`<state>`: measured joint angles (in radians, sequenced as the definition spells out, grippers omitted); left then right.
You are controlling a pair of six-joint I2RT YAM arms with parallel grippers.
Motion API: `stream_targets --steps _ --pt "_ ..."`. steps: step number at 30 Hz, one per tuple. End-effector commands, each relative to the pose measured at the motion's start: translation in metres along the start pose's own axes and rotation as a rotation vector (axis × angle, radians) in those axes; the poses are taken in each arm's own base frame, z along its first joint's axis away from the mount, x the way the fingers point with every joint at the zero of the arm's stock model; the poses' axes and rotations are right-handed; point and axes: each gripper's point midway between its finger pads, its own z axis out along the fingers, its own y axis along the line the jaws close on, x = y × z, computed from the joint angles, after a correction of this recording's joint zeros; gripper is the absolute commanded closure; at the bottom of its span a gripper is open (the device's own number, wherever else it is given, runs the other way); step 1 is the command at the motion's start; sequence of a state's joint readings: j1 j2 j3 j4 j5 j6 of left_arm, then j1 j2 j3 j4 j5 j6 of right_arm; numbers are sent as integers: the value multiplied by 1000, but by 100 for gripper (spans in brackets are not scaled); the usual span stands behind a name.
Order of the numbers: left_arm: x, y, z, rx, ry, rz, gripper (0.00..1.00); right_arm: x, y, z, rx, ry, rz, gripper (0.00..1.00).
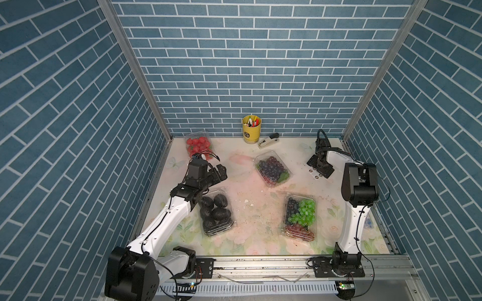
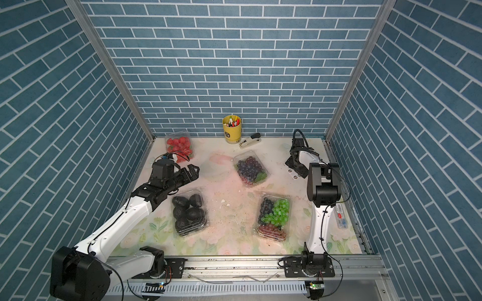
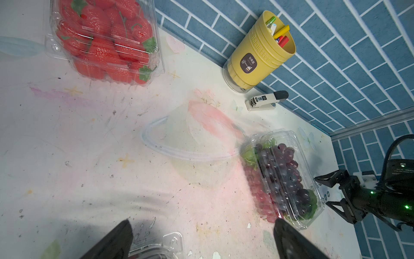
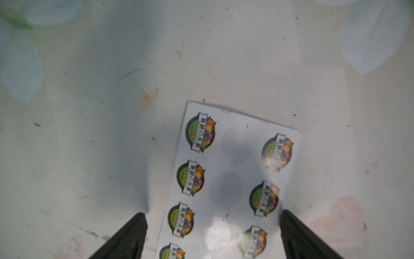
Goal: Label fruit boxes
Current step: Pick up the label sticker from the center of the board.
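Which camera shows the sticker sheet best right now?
The right wrist view: the sticker sheet lies close up, round labels and empty spots clear, between the right gripper's open jaws. In both top views it is only a small white sliver mostly hidden by that gripper. The left wrist view shows almost none.

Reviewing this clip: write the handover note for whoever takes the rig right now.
Left gripper: open, empty, hovering between the strawberry box and black-fruit box.
Right gripper: open, empty, jaws either side of the sticker sheet.
Purple-grape box in the middle; mixed-grape box nearer the front.
Done: no label visible on any box; the sheet's middle column has blanks.
Left: peel stickers, label all four boxes.
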<state>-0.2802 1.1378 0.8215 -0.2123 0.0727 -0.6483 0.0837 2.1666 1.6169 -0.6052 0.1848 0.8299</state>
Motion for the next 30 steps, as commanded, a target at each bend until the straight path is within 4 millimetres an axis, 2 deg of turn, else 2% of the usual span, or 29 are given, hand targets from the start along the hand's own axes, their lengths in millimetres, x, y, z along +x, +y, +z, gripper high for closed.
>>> stream_targets --steps 1,5,9,10,12,18,20,23,27,30 --pt "-2 -4 -6 12 -8 0 0 31 -15 23 114 128 -65 12" --pt "-4 -4 -10 10 -13 1 0 35 -11 21 117 142 -97 15" --pt "-6 -4 -13 12 -28 -1 0 39 -12 20 116 160 -121 25" --pt "-6 -5 -14 14 -29 0 0 40 -11 19 109 164 -122 32" --pt "-6 -5 -14 15 -29 -2 0 42 -9 19 100 163 -127 37" --pt "-6 -4 -17 14 -31 0 0 43 -3 17 53 161 -137 68" --pt "-6 -5 -18 19 -35 1 0 41 1 13 26 141 -144 73" --pt "-7 -8 -18 33 -37 3 0 32 12 -4 -34 80 -186 82" --pt "-7 -14 -16 63 -28 3 0 23 25 -32 -90 -15 -275 83" --pt "-6 -25 -13 126 -15 -7 0 21 41 -61 -176 -87 -352 83"
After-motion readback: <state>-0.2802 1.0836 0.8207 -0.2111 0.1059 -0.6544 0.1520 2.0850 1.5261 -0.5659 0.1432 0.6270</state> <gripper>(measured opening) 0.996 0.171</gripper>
